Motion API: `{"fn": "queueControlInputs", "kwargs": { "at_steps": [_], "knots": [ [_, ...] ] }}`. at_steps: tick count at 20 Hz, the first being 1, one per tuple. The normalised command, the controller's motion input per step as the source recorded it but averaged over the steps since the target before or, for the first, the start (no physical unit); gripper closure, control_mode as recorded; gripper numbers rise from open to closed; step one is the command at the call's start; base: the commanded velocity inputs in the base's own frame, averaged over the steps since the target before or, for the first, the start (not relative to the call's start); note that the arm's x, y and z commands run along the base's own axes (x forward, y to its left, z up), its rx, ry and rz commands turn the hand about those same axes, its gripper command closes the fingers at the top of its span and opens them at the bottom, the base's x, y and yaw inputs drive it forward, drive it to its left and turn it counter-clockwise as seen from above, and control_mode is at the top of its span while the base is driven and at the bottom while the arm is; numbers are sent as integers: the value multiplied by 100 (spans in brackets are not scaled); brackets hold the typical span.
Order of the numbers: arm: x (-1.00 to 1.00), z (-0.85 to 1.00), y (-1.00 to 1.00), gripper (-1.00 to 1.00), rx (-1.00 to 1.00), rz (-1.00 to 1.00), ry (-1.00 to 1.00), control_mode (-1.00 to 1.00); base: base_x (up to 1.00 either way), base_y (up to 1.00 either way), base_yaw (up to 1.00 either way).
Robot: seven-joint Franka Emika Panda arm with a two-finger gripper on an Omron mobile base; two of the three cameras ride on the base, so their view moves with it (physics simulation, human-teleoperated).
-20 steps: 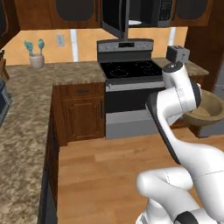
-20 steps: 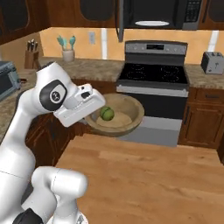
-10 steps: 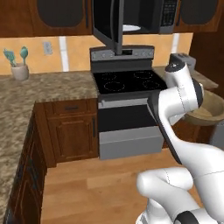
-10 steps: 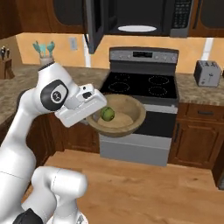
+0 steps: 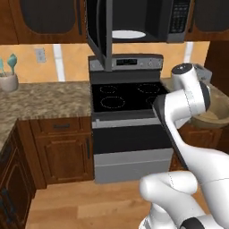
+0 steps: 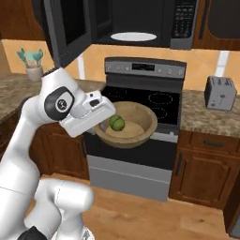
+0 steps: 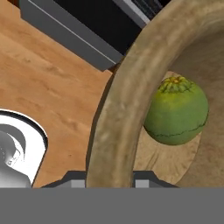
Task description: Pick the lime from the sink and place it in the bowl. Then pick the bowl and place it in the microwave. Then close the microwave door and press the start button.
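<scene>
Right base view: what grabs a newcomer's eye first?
The tan bowl held up in front of the stove, its rim pinched by the gripper, with the lime lying inside. Above it, the microwave hangs with its door swung open and the white plate bare.

A home kitchen is showing here: a black-topped stove (image 5: 129, 98) is standing between brown wooden cabinets (image 5: 60, 150), with an open microwave (image 6: 136, 23) hanging above it. Speckled stone bench (image 5: 40, 100) tops are running along both sides, a toaster (image 6: 220, 93) is sitting on one, and wood flooring (image 6: 140, 218) is lying below.
</scene>
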Motion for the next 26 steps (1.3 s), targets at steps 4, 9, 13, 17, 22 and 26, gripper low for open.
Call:
{"fn": "queueControlInputs", "kwargs": {
  "at_steps": [4, 9, 13, 17, 22, 26],
  "knots": [
    [0, 0, 0, 100, 0, 0, 0, 100, 96, -36, 17],
    [0, 0, 0, 100, 0, 0, 0, 100, 88, -34, 17],
    [0, 0, 0, 100, 0, 0, 0, 100, 58, -35, 5],
    [0, 0, 0, 100, 0, 0, 0, 100, 72, -6, -11],
    [0, 0, 0, 100, 0, 0, 0, 100, 60, -3, -16],
    [0, 0, 0, 100, 0, 0, 0, 100, 45, -1, -20]
  ]
}}
